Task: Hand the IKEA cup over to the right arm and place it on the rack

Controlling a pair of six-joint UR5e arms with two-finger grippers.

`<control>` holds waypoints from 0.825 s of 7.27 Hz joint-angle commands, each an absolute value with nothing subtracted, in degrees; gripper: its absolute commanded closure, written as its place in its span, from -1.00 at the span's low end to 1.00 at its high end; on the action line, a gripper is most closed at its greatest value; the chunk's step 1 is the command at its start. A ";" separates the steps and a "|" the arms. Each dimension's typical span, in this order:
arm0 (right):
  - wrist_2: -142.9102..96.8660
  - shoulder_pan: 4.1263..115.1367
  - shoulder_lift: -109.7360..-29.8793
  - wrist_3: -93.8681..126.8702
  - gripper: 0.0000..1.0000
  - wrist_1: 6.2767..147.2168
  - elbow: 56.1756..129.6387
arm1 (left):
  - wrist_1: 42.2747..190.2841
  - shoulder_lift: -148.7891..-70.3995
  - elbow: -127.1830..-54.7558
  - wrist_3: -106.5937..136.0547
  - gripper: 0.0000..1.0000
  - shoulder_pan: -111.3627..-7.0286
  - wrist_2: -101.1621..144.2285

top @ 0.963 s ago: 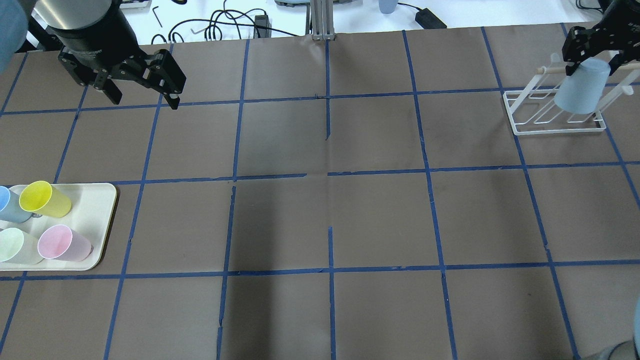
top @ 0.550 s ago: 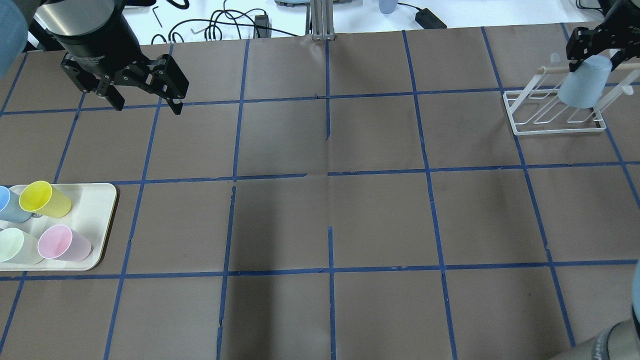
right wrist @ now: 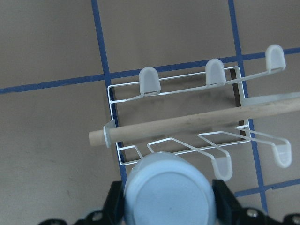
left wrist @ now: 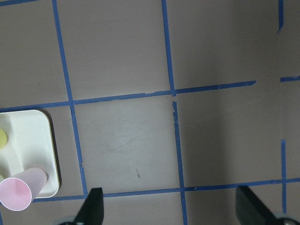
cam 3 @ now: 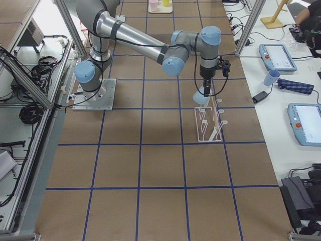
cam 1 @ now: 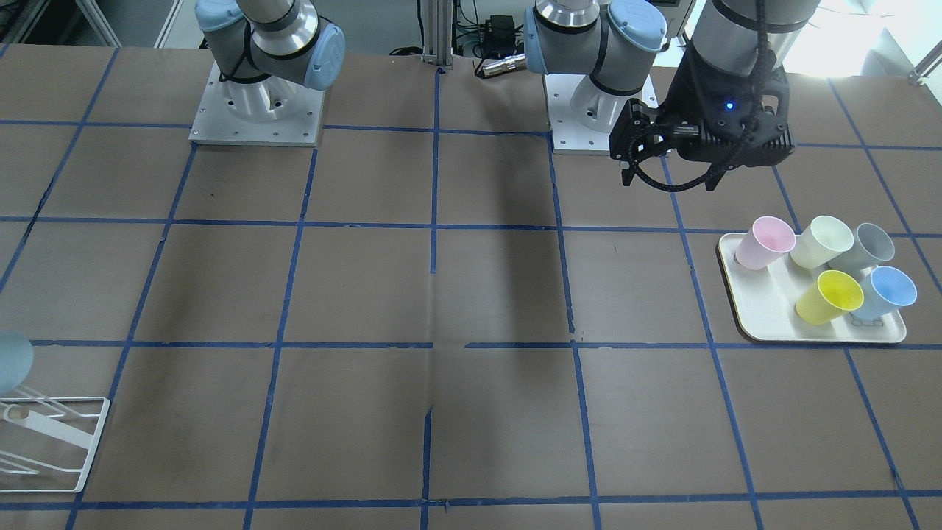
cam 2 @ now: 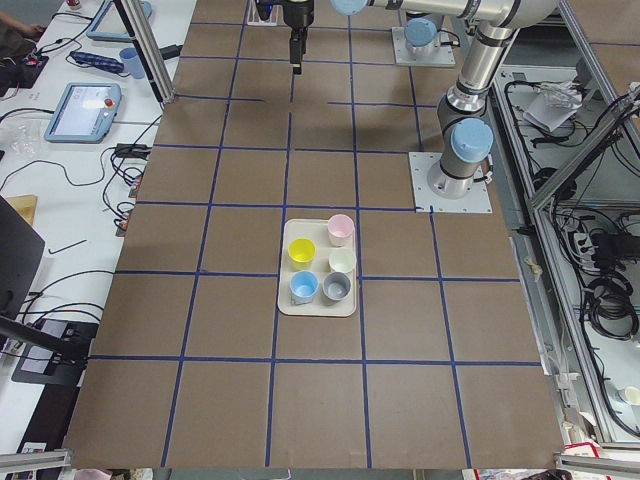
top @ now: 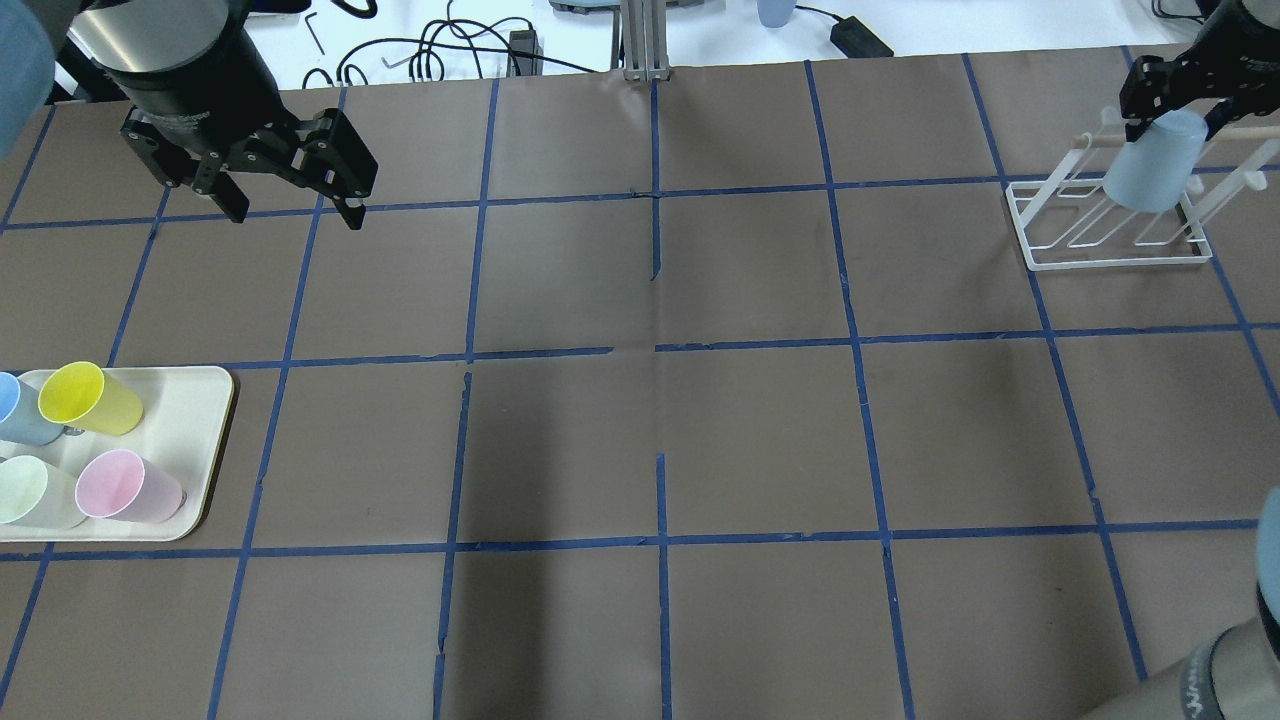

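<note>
IKEA cup [top: 1145,175], inverted, gripped in my right claw [top: 1172,112] over the rack [top: 1110,263]; left claw [top: 292,205] gapes empty. Off-peg release could topple it.

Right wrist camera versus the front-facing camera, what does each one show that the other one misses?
Only the wrist view shows the right gripper holding the upturned IKEA cup by the rack, capped pegs close up. Only the front-facing view shows the open left gripper and the tray with five cups. Both show the rack and that cup, but the front-facing view catches only an edge of each.
</note>
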State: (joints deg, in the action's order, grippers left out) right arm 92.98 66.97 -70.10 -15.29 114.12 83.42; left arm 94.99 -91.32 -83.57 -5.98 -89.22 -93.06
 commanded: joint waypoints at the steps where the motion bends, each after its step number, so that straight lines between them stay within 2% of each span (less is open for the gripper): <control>1: 92.90 67.06 -69.44 -15.29 1.00 114.17 83.58 | 94.92 -91.32 -83.58 -5.72 -1.00 -89.30 -92.73; 2: 92.73 67.06 -69.09 -15.29 0.98 114.17 83.58 | 95.01 -91.32 -83.58 -5.71 -1.00 -89.12 -92.72; 4: 91.67 67.06 -68.12 -15.64 0.14 114.34 83.15 | 95.01 -91.23 -83.58 -5.71 -1.00 -89.03 -92.64; 5: 91.67 67.06 -67.77 -15.64 -0.20 114.26 82.88 | 95.01 -91.14 -83.58 -5.71 -1.00 -89.03 -92.64; 6: 91.58 67.06 -67.76 -15.64 -0.88 114.17 82.97 | 95.01 -91.14 -83.58 -5.71 -1.00 -88.95 -92.64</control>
State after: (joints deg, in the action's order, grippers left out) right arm 91.70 67.06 -67.97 -15.62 114.26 83.02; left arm 95.01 -91.18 -83.60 -5.71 -89.01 -92.64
